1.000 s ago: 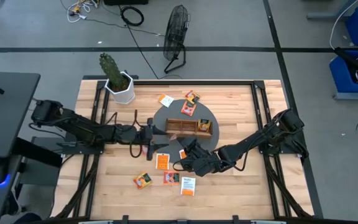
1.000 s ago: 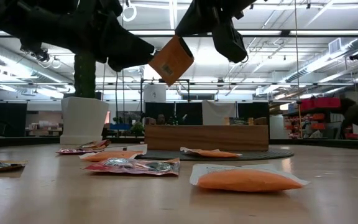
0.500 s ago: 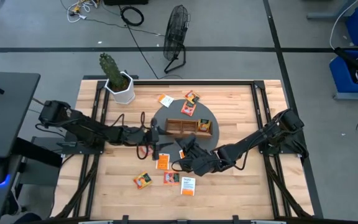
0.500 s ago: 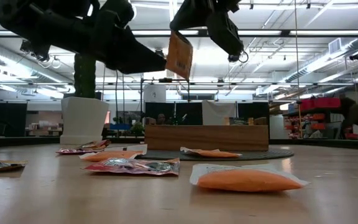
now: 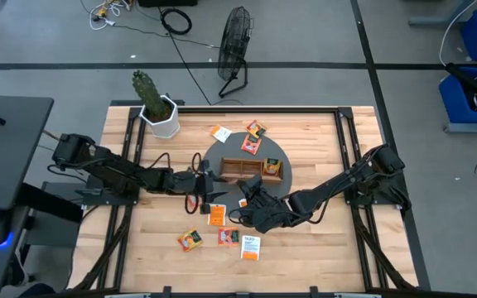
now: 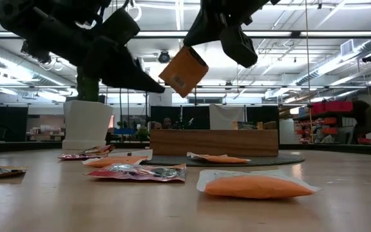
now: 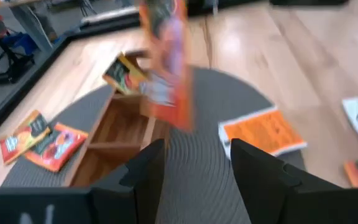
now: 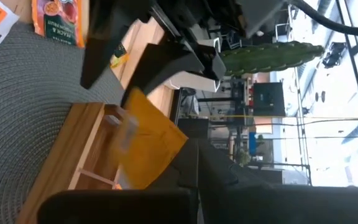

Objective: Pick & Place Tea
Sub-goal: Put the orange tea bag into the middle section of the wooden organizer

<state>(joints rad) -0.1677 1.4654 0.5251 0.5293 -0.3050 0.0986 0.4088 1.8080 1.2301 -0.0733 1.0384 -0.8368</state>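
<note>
My right gripper (image 6: 212, 40) is shut on one orange tea sachet (image 6: 183, 71), held in the air above the near side of the wooden tray (image 5: 251, 169). My left gripper (image 6: 152, 82) is open, its fingers pointing at that sachet (image 7: 166, 62) from the table's left without reaching it. The tray stands on a dark round mat (image 5: 222, 153). Another sachet (image 5: 272, 168) sticks up in the tray's right end. Loose sachets lie flat on the mat (image 5: 249, 145) and on the table's near part (image 5: 215, 214), (image 5: 250, 247). My right gripper pinches the sachet by its upper corner (image 6: 197, 54) between the two fingers, coming from above and from the table's right. The sachet (image 8: 148, 146) is lifted clear and hangs tilted below the fingers.
A white pot with a cactus (image 5: 157, 112) stands at the table's far left corner. Sachets (image 6: 256, 185), (image 6: 140, 171) lie near the table's near edge. A fan (image 5: 234, 50) and cables are on the floor beyond the table.
My left gripper has moved down. The sachet has turned in the air: it showed edge-on half a second ago and now shows its tilted face again.
</note>
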